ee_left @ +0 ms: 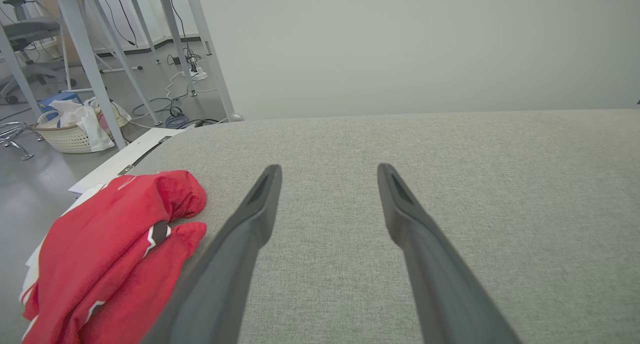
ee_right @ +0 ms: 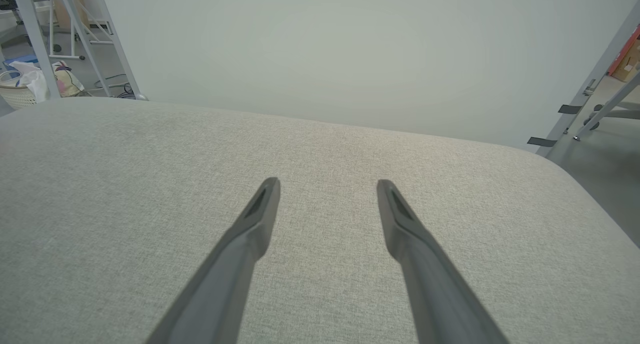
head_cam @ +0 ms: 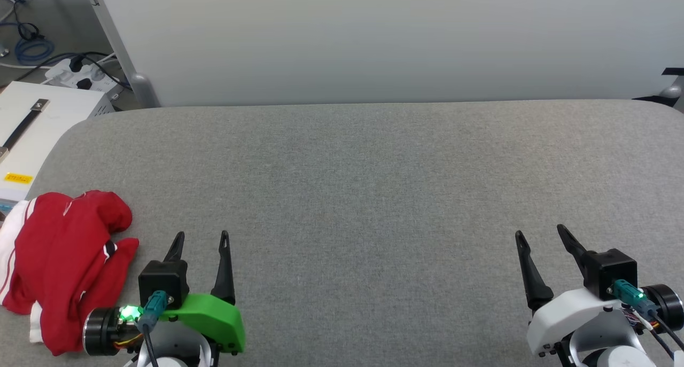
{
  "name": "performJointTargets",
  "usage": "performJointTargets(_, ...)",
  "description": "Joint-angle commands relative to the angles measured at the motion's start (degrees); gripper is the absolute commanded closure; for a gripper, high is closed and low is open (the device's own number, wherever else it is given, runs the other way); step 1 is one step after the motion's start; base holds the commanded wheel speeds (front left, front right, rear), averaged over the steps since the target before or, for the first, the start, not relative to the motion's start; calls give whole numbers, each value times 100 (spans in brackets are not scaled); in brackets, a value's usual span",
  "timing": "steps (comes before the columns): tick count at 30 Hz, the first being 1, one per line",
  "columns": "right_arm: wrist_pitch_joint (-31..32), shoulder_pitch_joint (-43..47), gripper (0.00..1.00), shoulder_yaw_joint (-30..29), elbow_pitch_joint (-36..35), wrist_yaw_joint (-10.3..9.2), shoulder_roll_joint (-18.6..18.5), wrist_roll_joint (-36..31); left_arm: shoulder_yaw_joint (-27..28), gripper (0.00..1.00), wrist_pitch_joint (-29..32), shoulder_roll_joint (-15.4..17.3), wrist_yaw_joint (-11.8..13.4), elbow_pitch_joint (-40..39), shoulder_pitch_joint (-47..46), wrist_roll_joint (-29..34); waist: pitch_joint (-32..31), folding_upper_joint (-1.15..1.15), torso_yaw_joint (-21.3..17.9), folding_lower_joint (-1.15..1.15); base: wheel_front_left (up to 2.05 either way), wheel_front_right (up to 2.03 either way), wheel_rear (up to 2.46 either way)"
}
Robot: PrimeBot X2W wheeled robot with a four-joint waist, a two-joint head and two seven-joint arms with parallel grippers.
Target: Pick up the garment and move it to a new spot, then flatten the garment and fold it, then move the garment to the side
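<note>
The left gripper [head_cam: 202, 233], two long dark fingers on a green shell, sits at the lower left of the head view, jaws spread with nothing between them. At the lower right, the white-shelled right gripper [head_cam: 538, 229] is spread and empty too. The garment [head_cam: 64, 260], a crumpled soft red piece of clothing with white parts, lies at the lower left edge of the frame, just beside the left gripper, on the grey fabric-covered table [head_cam: 374, 185].

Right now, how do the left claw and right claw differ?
The left claw has a green mount; the right claw a white mount. The left claw is beside the crumpled red garment; the right claw is far from it, over bare grey surface. Both open, empty.
</note>
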Motion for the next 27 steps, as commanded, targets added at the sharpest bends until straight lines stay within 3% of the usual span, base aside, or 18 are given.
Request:
performJointTargets(1,-79,-30,0,11,38,0,-1,57,-36,0,-72,-2,-18,28,-36,-61,3,0,0,0,0,0,0)
performJointTargets(27,-387,-60,0,10,-60,-1,-3,413,-197,0,-380,-8,-40,140,-131,-330,-13,0,-7,0,0,0,0)
